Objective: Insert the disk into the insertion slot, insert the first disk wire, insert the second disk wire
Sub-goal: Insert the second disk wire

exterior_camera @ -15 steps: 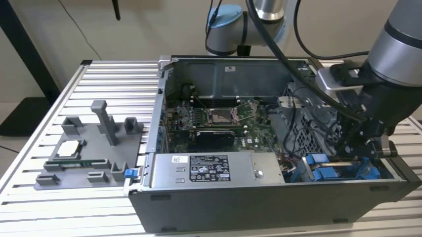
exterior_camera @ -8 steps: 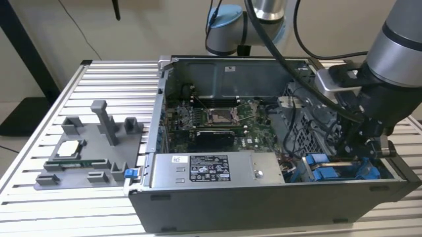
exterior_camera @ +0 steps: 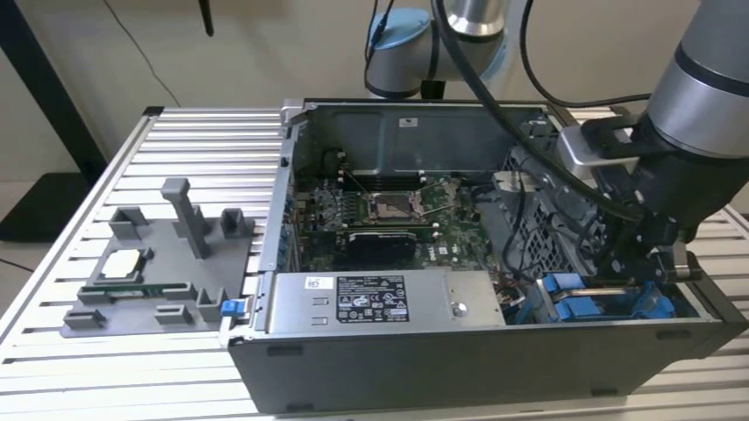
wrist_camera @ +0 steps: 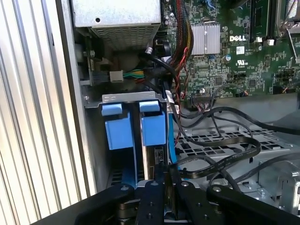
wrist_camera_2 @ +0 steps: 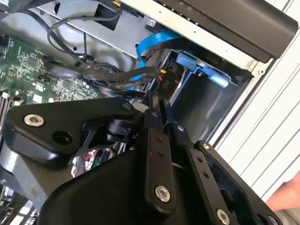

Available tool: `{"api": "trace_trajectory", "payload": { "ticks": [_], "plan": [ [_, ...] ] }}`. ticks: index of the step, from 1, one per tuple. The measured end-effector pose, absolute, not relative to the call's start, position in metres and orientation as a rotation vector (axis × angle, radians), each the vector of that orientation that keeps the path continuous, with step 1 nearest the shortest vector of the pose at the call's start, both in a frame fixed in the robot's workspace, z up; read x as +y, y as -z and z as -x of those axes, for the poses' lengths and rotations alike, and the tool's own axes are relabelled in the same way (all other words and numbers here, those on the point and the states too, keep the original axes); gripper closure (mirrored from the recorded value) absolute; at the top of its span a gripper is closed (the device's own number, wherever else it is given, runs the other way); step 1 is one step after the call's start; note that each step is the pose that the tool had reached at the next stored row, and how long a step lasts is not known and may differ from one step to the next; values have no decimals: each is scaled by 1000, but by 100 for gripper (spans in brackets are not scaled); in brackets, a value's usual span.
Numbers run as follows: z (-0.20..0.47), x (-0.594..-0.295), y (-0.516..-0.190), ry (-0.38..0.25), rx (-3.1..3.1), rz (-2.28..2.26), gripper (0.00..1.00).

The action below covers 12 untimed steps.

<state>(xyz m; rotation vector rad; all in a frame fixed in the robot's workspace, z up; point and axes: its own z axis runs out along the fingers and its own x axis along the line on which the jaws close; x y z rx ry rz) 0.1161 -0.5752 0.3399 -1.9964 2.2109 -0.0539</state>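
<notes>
1. A grey plastic fixture tray (exterior_camera: 153,263) lies on the slatted aluminium table (exterior_camera: 70,368), beside the open dark-grey computer case (exterior_camera: 468,368) on the exterior view's left.
2. Inside the case sits the green motherboard (exterior_camera: 374,210).
3. Two bright blue caddies stand side by side in the grey sheet-metal drive-cage bay (wrist_camera: 129,97); which one is the silver-grey hard drive's blue caddy (wrist_camera: 153,127) cannot be told for sure.
4. The black gripper (wrist_camera: 166,176) hangs just beside that caddy, jaws narrow and nearly together; whether they pinch a black cable (wrist_camera: 220,157) cannot be told.

Disk (wrist_camera: 153,126) sits in the insertion slot (wrist_camera: 133,98).
</notes>
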Motion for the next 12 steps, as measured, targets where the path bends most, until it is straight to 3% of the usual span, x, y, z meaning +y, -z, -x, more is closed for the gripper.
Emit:
{"api": "trace_trajectory", "payload": {
  "ticks": [10, 11, 12],
  "plan": [
    [-116, -575, -333, 56, 2212, 1997, 100],
    [-116, -575, -332, 54, 2210, 1996, 0],
    [-116, -575, -333, 53, 2210, 1996, 0]
  ]
}}
